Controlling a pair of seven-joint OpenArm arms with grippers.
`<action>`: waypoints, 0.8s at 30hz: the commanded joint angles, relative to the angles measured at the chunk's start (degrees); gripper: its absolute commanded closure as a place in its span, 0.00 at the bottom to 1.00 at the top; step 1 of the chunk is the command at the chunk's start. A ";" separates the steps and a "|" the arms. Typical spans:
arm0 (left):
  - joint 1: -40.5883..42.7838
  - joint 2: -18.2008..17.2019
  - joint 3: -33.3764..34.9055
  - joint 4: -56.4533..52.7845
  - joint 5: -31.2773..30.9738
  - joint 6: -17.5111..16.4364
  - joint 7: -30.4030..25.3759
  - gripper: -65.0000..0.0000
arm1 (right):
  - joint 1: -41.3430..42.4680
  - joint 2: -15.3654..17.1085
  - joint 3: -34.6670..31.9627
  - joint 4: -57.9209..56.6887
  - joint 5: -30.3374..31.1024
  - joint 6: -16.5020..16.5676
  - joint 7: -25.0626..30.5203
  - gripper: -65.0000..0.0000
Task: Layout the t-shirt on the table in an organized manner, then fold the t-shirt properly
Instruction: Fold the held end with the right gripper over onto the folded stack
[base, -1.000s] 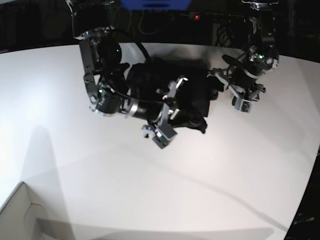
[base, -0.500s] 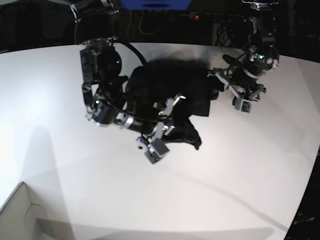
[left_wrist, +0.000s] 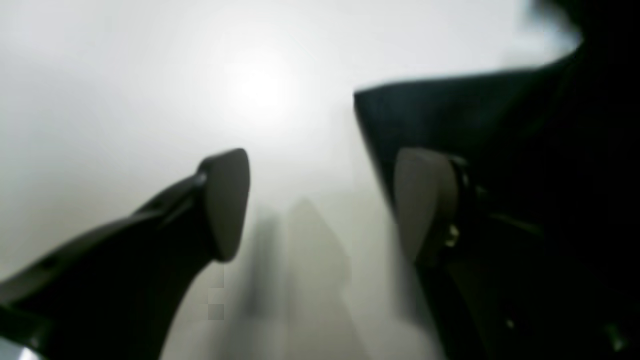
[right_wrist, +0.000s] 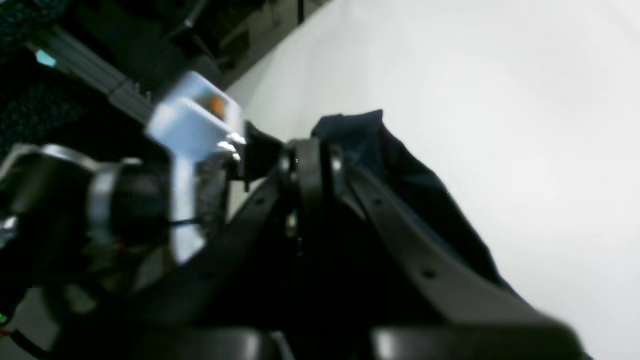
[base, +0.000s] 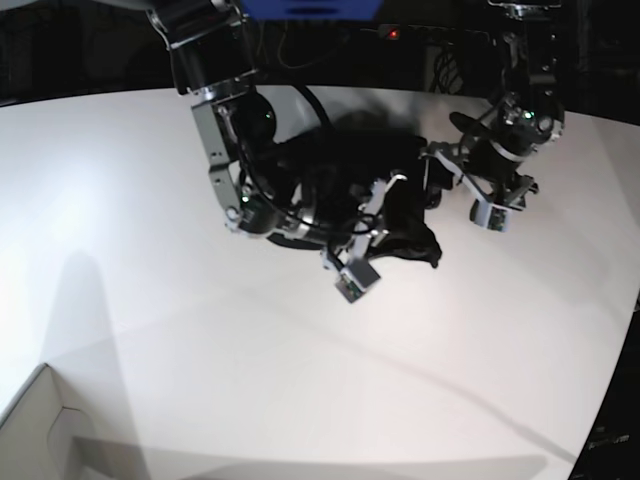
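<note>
The black t-shirt (base: 412, 243) lies bunched at the back middle of the white table (base: 200, 340). My right gripper (base: 388, 198) is shut on a fold of it, and the right wrist view shows the dark cloth (right_wrist: 420, 195) draped around the closed fingertips (right_wrist: 310, 150). My left gripper (base: 437, 172) stands open just right of the bunch. In the left wrist view its two pads (left_wrist: 227, 200) are wide apart over bare table (left_wrist: 150, 75). A straight edge of the t-shirt (left_wrist: 450, 115) lies behind the right-hand pad, and nothing is between the fingers.
A white box corner (base: 40, 420) sits at the bottom left. Dark equipment and cables line the far edge beyond the table (base: 420, 40). The left arm's wrist housing (right_wrist: 192, 125) shows close beside my right gripper. Bare tabletop spreads across the front and left.
My right arm has swung inward and toward the back with the t-shirt in its grip, bringing the bunch up against the left gripper. The left arm has barely shifted.
</note>
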 joint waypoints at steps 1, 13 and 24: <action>0.05 -0.34 -0.20 1.85 -0.49 -0.21 -1.07 0.32 | 1.16 -0.69 -0.13 0.22 1.71 0.36 1.73 1.00; 6.20 -4.65 -3.71 3.79 -0.58 -0.12 -1.07 0.32 | 1.07 0.80 -1.36 -2.07 1.71 0.36 1.73 0.85; 7.79 -4.74 -11.80 4.23 -1.02 -0.21 -1.07 0.31 | 0.45 3.79 0.40 2.77 1.79 0.36 1.20 0.45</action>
